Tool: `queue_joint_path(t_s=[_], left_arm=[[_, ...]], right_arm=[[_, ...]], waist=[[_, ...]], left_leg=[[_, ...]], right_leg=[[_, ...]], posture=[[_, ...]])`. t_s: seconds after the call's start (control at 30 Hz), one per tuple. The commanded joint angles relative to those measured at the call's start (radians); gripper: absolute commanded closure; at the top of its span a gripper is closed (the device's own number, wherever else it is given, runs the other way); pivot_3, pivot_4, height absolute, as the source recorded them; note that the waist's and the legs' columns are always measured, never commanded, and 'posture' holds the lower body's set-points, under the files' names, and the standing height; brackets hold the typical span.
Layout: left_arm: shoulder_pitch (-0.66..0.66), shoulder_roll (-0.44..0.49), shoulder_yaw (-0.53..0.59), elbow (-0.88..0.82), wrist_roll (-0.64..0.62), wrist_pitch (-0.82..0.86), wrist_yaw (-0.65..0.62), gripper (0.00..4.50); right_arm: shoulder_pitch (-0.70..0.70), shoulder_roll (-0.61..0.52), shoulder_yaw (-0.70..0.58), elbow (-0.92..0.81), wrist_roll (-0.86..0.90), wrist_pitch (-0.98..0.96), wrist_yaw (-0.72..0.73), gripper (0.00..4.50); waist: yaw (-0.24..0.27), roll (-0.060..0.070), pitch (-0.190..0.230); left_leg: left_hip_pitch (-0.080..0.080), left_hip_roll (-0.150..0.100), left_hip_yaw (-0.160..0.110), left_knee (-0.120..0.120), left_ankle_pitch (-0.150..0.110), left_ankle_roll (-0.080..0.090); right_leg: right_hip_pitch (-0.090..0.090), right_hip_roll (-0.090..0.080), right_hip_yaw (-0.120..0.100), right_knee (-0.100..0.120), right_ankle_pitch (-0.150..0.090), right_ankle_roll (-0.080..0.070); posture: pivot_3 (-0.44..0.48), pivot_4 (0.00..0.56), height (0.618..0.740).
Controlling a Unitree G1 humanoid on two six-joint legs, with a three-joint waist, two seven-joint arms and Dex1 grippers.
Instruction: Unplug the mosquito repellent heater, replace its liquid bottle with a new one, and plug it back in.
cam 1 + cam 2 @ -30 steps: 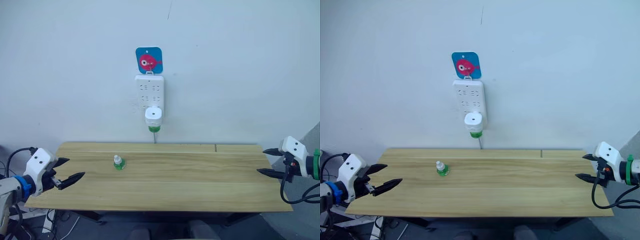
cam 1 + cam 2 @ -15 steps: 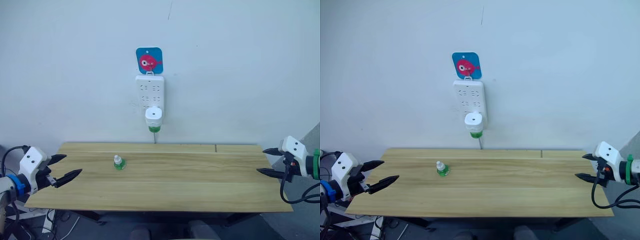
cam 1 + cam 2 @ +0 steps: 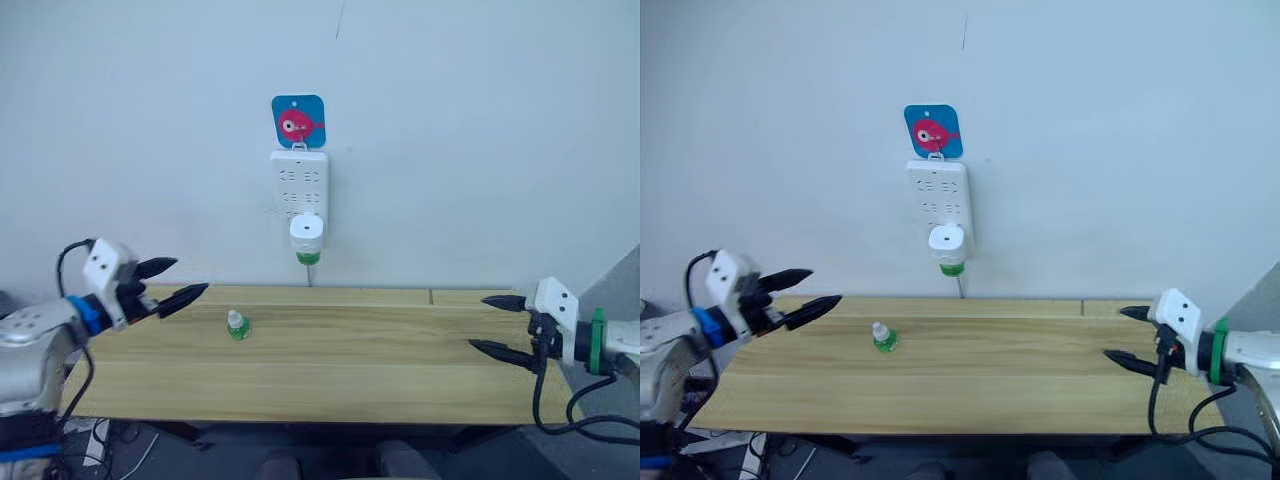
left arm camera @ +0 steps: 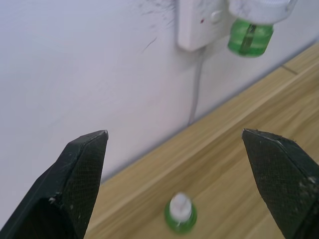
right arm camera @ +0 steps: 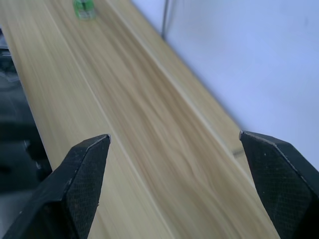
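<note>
On strip point(image 3: 299, 184): heater point(image 3: 306, 230), plugged.

No readable text; fish picture on wall sign point(image 3: 298, 120).

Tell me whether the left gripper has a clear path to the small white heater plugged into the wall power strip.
Probably yes. The left gripper is open, empty, and nothing stands between it and the white rounded heater on the white power strip; the small green bottle sits lower, on the table.

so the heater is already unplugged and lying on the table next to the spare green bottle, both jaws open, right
Not quite: the mosquito repellent heater is plugged into the power strip on the wall, as the left eye view shows. The spare green bottle stands alone on the table. The left gripper and the right gripper do have open jaws.
</note>
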Motion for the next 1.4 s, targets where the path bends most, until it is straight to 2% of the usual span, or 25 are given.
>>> queue_joint_path(t_s=[0.03,0.27,0.33,0.43,0.87,1.27,1.4], left_arm=[[-0.087,-0.019,-0.036,0.010,0.030,-0.017,0.038,0.00],[-0.267,-0.088,-0.115,0.154,0.067,-0.062,0.026,0.00],[-0.313,-0.104,-0.120,0.201,0.072,-0.081,0.026,0.40],[-0.364,-0.116,-0.132,0.258,0.088,-0.108,0.021,1.18],[-0.520,-0.171,-0.157,0.496,0.154,-0.223,0.021,1.18],[-0.638,-0.194,-0.189,0.695,0.205,-0.319,-0.028,1.18],[-0.672,-0.203,-0.204,0.733,0.217,-0.333,-0.071,1.18]], right_arm=[[-0.024,0.034,-0.017,-0.182,0.086,0.112,-0.105,0.15],[-0.163,0.148,0.047,-0.344,0.170,0.278,-0.309,0.15],[-0.183,0.168,0.054,-0.364,0.191,0.307,-0.339,0.00],[-0.190,0.171,0.058,-0.383,0.208,0.330,-0.359,0.00],[-0.225,0.166,0.100,-0.398,0.215,0.331,-0.384,0.00],[-0.248,0.162,0.113,-0.403,0.230,0.344,-0.392,0.00],[-0.258,0.154,0.111,-0.406,0.241,0.356,-0.389,0.00]], waist=[[-0.009,-0.001,0.001],[-0.058,-0.003,0.003],[-0.066,-0.004,0.004],[-0.076,-0.004,0.004],[-0.115,-0.005,0.004],[-0.113,-0.006,0.012],[-0.112,-0.004,0.013]], left_leg=[[0.000,0.000,0.000,0.000,0.000,0.000],[-0.001,0.000,-0.001,0.004,0.000,0.000],[-0.002,0.000,-0.001,0.004,0.000,0.000],[-0.004,0.000,-0.002,0.004,-0.001,0.000],[-0.004,0.001,-0.003,0.004,-0.001,0.001],[-0.006,0.001,-0.008,0.006,-0.001,0.001],[-0.013,-0.001,-0.013,0.011,-0.001,0.001]], right_leg=[[0.000,0.000,0.000,0.000,0.000,0.000],[0.001,0.003,0.003,0.000,0.001,0.001],[0.001,0.003,0.004,0.000,0.001,0.001],[0.000,0.004,0.004,-0.001,0.001,0.002],[0.000,0.005,0.003,-0.002,0.001,0.002],[0.001,0.007,0.003,-0.002,0.001,0.002],[0.001,0.008,0.002,-0.002,0.001,0.002]], posture=[[-0.116,0.050,0.711],[-0.165,0.059,0.711],[-0.171,0.058,0.711],[-0.181,0.058,0.711],[-0.194,0.055,0.711],[-0.195,0.064,0.711],[-0.207,0.066,0.711]])
